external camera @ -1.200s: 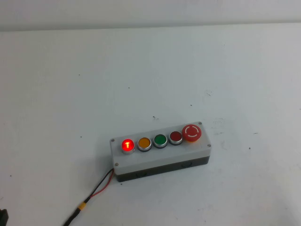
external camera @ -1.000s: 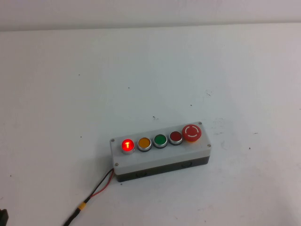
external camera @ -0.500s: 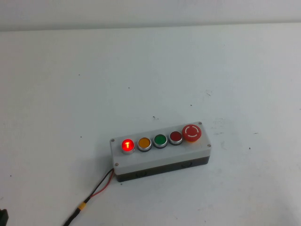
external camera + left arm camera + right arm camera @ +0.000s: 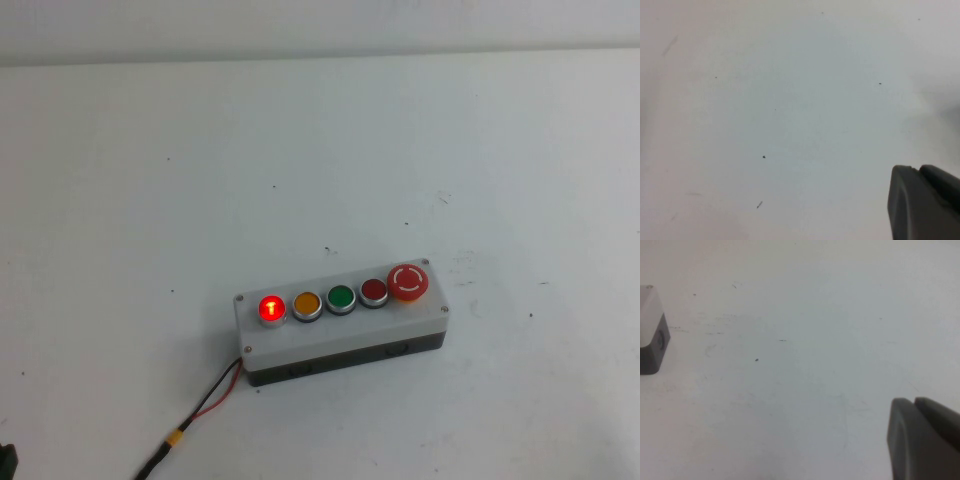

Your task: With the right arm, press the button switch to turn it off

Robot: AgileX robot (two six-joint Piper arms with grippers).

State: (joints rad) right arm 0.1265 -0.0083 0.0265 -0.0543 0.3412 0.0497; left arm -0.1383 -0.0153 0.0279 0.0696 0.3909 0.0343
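Button switch (image 4: 271,309) glows lit at the grey box (image 4: 340,335) end, unpressed; left gripper (image 4: 925,205) and right gripper (image 4: 924,440) hover over bare table (image 4: 450,150), apparently clenched, awaiting approach.

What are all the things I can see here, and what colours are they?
table: one, white, fills the high view.
grey box: one, light grey top on a dark base, near the table's front middle.
button switch: one, bright red and glowing, at the box's left end.
orange button: one, next to it.
green button: one, in the middle.
dark red button: one, fourth along.
mushroom button: one, red with white arrows, at the right end.
wires: red and black, leaving the box's left front corner.
left gripper: dark grey, over bare table.
right gripper: dark grey, off the box's end.
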